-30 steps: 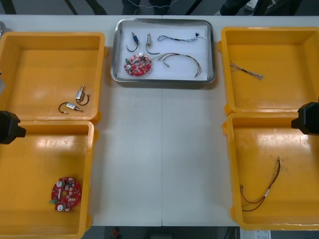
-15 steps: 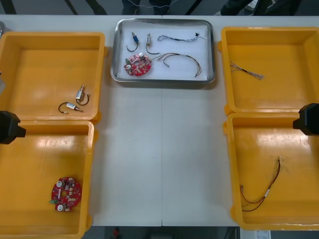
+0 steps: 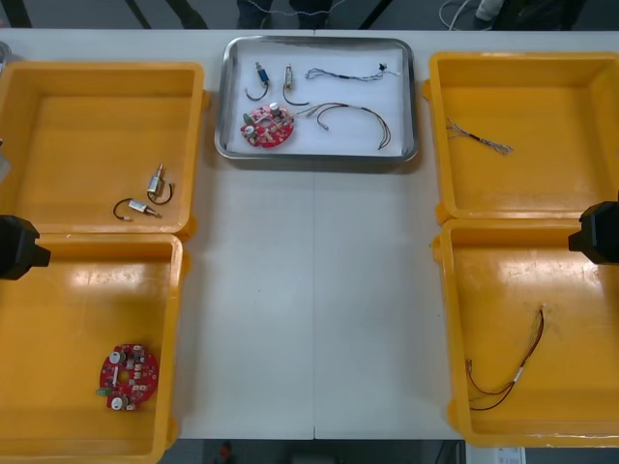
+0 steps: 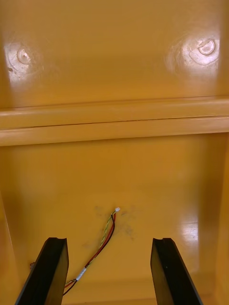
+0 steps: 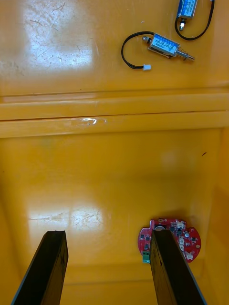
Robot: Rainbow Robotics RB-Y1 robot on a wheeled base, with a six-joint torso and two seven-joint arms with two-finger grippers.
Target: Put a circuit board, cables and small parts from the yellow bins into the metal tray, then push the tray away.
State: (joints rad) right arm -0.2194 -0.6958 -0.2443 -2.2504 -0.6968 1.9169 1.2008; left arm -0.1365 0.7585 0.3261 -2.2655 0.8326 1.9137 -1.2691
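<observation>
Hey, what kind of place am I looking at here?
Probably an electronics kitting or assembly bench: yellow bins of parts flank a metal tray holding a round red circuit board, cables and small metal parts.

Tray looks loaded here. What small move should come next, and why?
Probably just park: the metal tray sits at the table's far edge, already holding a round red circuit board, cables and small metal parts. The left gripper and right gripper hang open and empty over the near yellow bins, which still hold other parts.
</observation>
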